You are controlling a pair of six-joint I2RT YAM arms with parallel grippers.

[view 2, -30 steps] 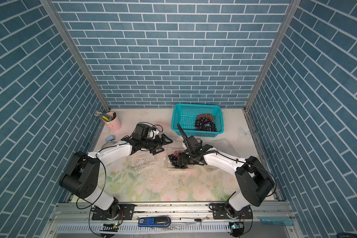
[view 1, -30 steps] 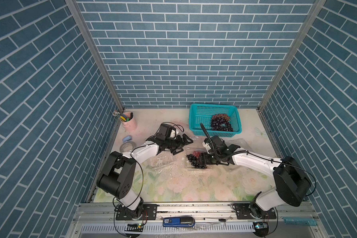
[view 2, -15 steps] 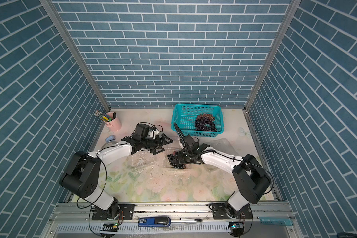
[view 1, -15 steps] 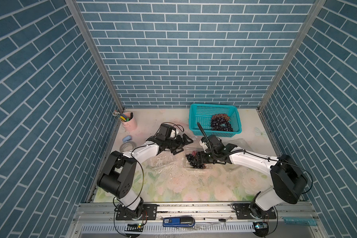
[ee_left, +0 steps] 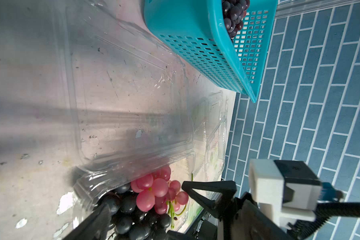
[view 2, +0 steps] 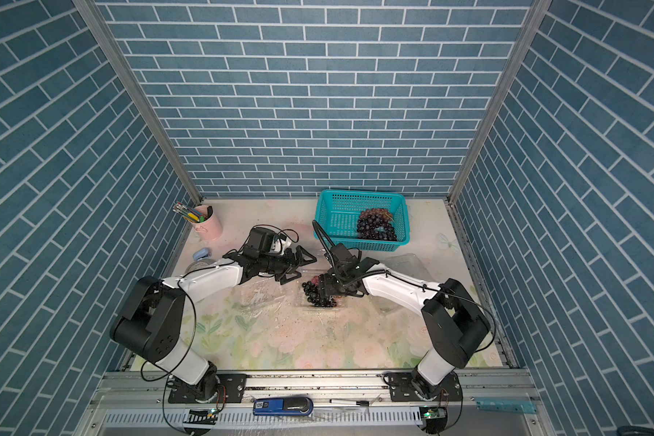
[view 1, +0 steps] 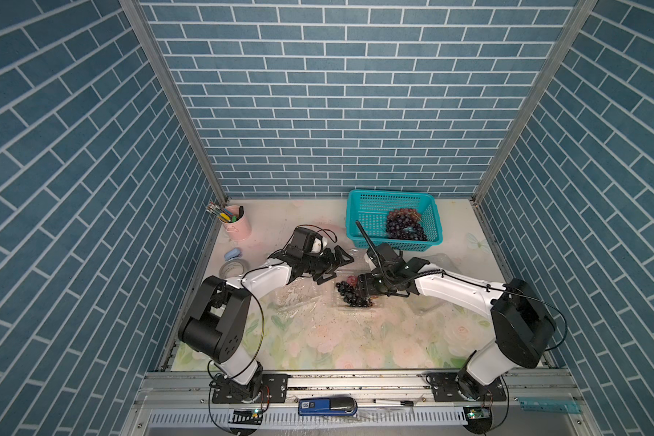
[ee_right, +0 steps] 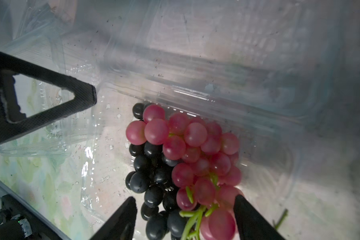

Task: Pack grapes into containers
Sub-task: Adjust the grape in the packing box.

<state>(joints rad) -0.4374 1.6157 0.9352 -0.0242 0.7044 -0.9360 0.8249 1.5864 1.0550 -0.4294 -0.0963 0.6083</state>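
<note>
A bunch of grapes [ee_right: 185, 149], pink ones over dark ones, lies in the tray of a clear open container [ee_right: 87, 166], seen in both top views [view 1: 340, 307]. My right gripper [ee_right: 185, 220] is part open around the grapes near their green stem, one finger against the pink side and one by the dark side. My left gripper [view 1: 337, 270] stands open just behind the tray, over its laid-back lid [ee_left: 123, 93], holding nothing. One of its fingers [ee_right: 50, 99] shows in the right wrist view. More grapes [view 1: 404, 226] sit in the teal basket [view 1: 370, 211].
A second clear container [view 1: 295, 298] lies left of the filled tray, and another [view 1: 438, 260] lies right of it under my right arm. A pink cup of pens [view 1: 238, 226], a blue object [view 1: 233, 254] and a tape roll [view 1: 232, 268] stand along the left edge.
My right gripper has shifted slightly left, over the tray. The left arm has not moved.
</note>
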